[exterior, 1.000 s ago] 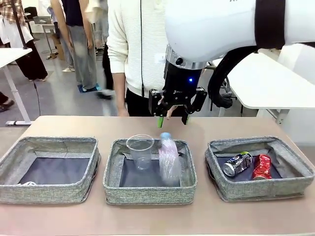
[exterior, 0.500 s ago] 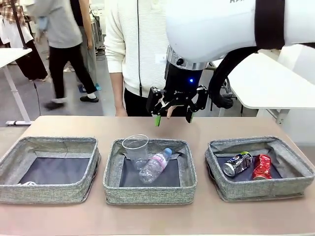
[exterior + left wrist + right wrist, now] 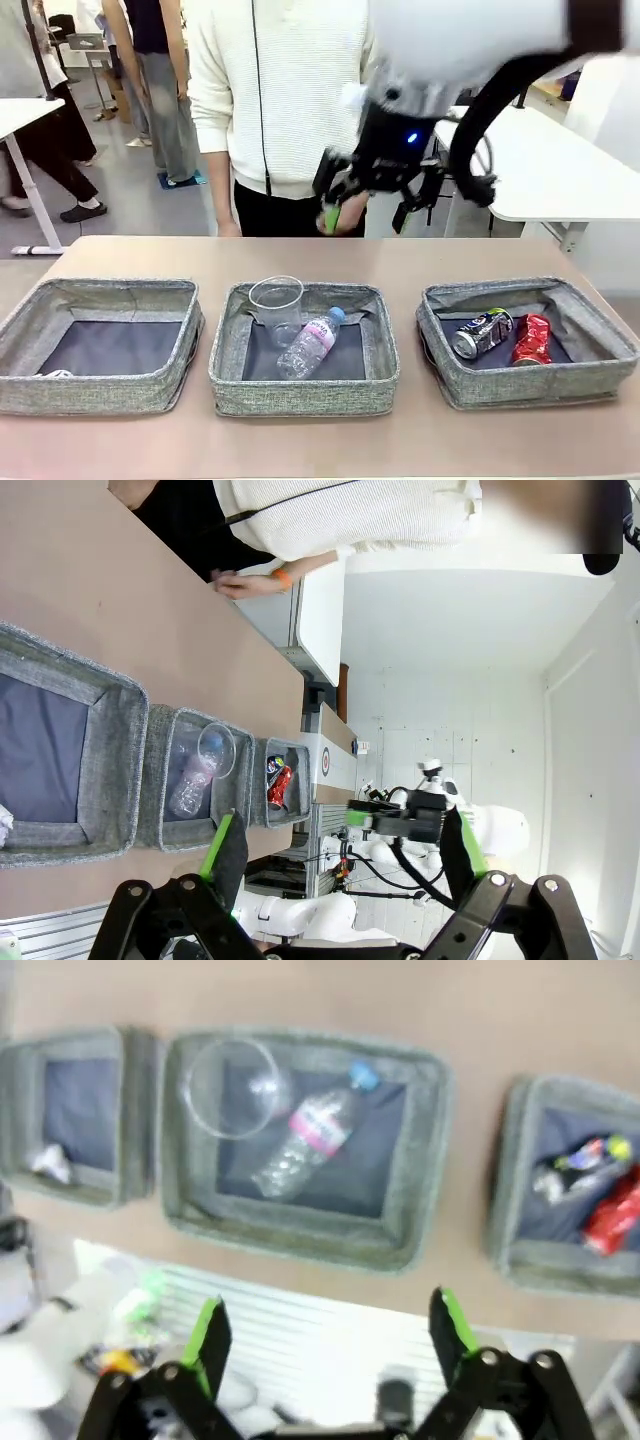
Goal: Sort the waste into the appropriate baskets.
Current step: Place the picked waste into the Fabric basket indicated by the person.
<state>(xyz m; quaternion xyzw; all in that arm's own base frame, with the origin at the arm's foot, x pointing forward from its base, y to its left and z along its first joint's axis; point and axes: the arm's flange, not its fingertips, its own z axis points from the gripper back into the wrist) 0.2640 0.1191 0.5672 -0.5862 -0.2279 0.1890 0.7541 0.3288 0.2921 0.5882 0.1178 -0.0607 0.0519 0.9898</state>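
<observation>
Right hand [image 3: 365, 208] open, empty, high over counter [image 3: 400, 260]. Left hand [image 3: 345, 865] open, empty. Bottle [image 3: 311, 342] and cup [image 3: 277, 306] in middle basket [image 3: 305, 393]; cans [image 3: 505, 336] in right basket [image 3: 530, 385].

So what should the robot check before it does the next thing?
1. Right gripper empty and open: ok, nothing between its green pads.
2. Left gripper empty and open: ok, fingers spread in its wrist view.
3. Bottle inside the middle basket: ok, lying flat beside the cup.
4. Both cans in the right basket: ok, blue-silver can and red can side by side.
5. Paper in the left basket: ok, a white scrap in its corner.
6. Any waste left on the table: cannot tell; none on the parts that show, and the person's hands hold nothing.
</observation>
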